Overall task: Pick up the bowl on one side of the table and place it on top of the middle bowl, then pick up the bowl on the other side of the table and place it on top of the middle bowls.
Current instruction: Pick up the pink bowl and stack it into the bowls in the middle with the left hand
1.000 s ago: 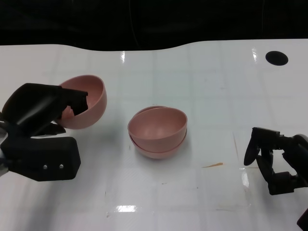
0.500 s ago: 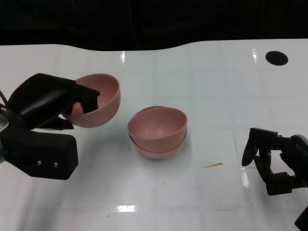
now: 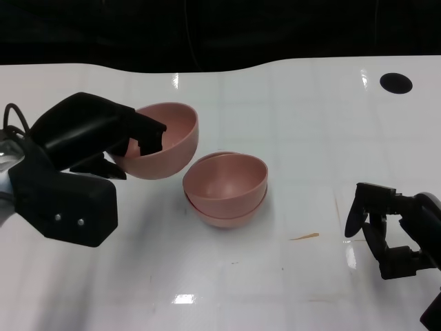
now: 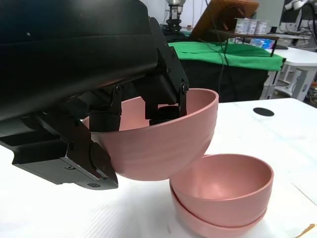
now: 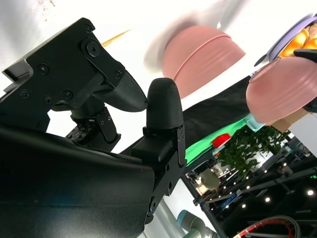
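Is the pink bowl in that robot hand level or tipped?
Tipped. The held bowl leans with its opening facing up and away from the stacked bowls, gripped at its rim by the left robot hand.

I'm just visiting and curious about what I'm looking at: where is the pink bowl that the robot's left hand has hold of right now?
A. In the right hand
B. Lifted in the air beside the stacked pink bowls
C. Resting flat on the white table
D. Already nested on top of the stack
B: the left hand holds the round pink plastic bowl tilted and off the table, next to the two stacked pink bowls, not yet on them.
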`<action>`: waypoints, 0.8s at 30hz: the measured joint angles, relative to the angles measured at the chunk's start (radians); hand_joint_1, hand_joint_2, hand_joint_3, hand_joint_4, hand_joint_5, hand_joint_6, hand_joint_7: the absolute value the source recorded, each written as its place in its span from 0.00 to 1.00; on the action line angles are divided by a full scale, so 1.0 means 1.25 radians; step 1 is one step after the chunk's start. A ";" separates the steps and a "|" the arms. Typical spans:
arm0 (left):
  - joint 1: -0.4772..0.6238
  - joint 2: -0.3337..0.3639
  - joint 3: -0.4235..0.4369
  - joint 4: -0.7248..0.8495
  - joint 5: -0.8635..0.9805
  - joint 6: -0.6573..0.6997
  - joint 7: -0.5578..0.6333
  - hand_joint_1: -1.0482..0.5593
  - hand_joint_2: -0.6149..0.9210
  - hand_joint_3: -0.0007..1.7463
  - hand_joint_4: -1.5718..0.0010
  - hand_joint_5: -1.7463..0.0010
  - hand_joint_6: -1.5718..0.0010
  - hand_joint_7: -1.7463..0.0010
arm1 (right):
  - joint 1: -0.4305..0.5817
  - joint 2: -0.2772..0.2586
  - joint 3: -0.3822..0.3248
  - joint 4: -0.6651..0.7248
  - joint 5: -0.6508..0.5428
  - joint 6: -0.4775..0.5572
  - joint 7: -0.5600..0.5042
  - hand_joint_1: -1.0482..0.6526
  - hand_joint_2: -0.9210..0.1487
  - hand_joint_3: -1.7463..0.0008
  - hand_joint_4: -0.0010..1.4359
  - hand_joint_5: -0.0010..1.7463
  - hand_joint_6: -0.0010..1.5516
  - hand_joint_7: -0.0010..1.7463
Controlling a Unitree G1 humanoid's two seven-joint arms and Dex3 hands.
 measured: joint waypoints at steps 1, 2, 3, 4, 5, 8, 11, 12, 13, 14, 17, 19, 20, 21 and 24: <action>-0.002 -0.002 0.000 0.000 0.000 0.000 0.000 0.78 0.95 0.05 0.47 0.03 0.43 0.24 | 0.000 0.000 0.001 0.000 0.000 0.000 0.000 0.61 0.48 0.13 0.62 1.00 0.45 0.95; -0.004 -0.004 -0.001 -0.001 0.001 0.000 0.000 0.78 0.96 0.05 0.47 0.03 0.43 0.25 | 0.000 0.000 0.002 0.000 0.000 0.000 0.000 0.61 0.48 0.13 0.62 1.00 0.45 0.95; -0.005 -0.005 -0.002 -0.002 0.004 0.000 0.000 0.77 0.95 0.05 0.46 0.04 0.43 0.26 | 0.000 0.000 0.002 0.000 0.000 0.000 0.000 0.61 0.48 0.13 0.62 1.00 0.45 0.95; -0.006 -0.006 -0.004 -0.003 0.010 0.000 0.000 0.76 0.95 0.05 0.46 0.06 0.42 0.29 | 0.000 0.000 0.004 0.000 0.000 0.000 0.000 0.61 0.48 0.13 0.62 1.00 0.45 0.95; -0.008 -0.007 -0.007 -0.003 0.020 0.000 0.000 0.76 0.95 0.04 0.46 0.05 0.42 0.29 | 0.000 0.000 0.005 0.000 0.000 0.000 0.000 0.61 0.48 0.13 0.63 1.00 0.45 0.95; -0.011 -0.014 -0.015 -0.003 0.034 -0.001 0.000 0.78 0.95 0.03 0.47 0.02 0.44 0.24 | -0.002 0.000 0.008 0.006 0.000 0.000 -0.001 0.61 0.48 0.13 0.63 1.00 0.44 0.95; -0.022 -0.022 -0.019 -0.003 0.044 -0.004 0.000 0.79 0.95 0.03 0.46 0.05 0.43 0.26 | -0.003 0.000 0.009 0.008 0.000 0.000 -0.003 0.61 0.48 0.13 0.63 1.00 0.44 0.95; -0.025 -0.023 -0.020 -0.003 0.045 -0.005 0.000 0.78 0.95 0.03 0.46 0.05 0.43 0.27 | -0.004 0.000 0.009 0.008 0.000 0.000 -0.005 0.61 0.48 0.13 0.63 1.00 0.44 0.95; -0.029 -0.024 -0.020 -0.001 0.048 -0.007 0.000 0.76 0.95 0.03 0.46 0.04 0.43 0.27 | -0.004 0.000 0.009 0.009 0.000 0.000 -0.006 0.61 0.48 0.13 0.63 1.00 0.45 0.95; -0.035 -0.026 -0.023 0.001 0.051 -0.008 0.000 0.75 0.95 0.03 0.47 0.03 0.43 0.27 | -0.004 0.000 0.009 0.010 0.000 0.000 -0.008 0.61 0.49 0.13 0.63 1.00 0.45 0.95; -0.044 -0.029 -0.029 0.000 0.058 -0.007 0.000 0.74 0.95 0.03 0.48 0.03 0.43 0.27 | -0.007 0.000 0.010 0.018 -0.001 -0.001 -0.012 0.61 0.49 0.12 0.63 1.00 0.45 0.95; -0.044 -0.029 -0.033 0.000 0.063 -0.003 -0.002 0.74 0.96 0.03 0.50 0.01 0.45 0.24 | -0.011 0.000 0.010 0.021 -0.001 -0.002 -0.012 0.61 0.49 0.12 0.63 1.00 0.45 0.95; -0.045 -0.029 -0.036 0.001 0.064 -0.003 -0.006 0.74 0.95 0.03 0.51 0.00 0.46 0.23 | -0.013 0.000 0.011 0.023 -0.001 -0.002 -0.012 0.61 0.49 0.12 0.63 1.00 0.45 0.95; -0.047 -0.030 -0.037 0.001 0.067 -0.004 -0.007 0.74 0.96 0.02 0.50 0.01 0.45 0.25 | -0.015 0.000 0.011 0.025 -0.001 -0.002 -0.013 0.61 0.49 0.12 0.63 1.00 0.45 0.95; -0.059 -0.032 -0.047 0.004 0.071 -0.014 -0.007 0.73 0.96 0.01 0.49 0.03 0.42 0.32 | -0.022 0.003 0.012 0.033 -0.001 -0.002 -0.015 0.61 0.49 0.13 0.63 1.00 0.45 0.95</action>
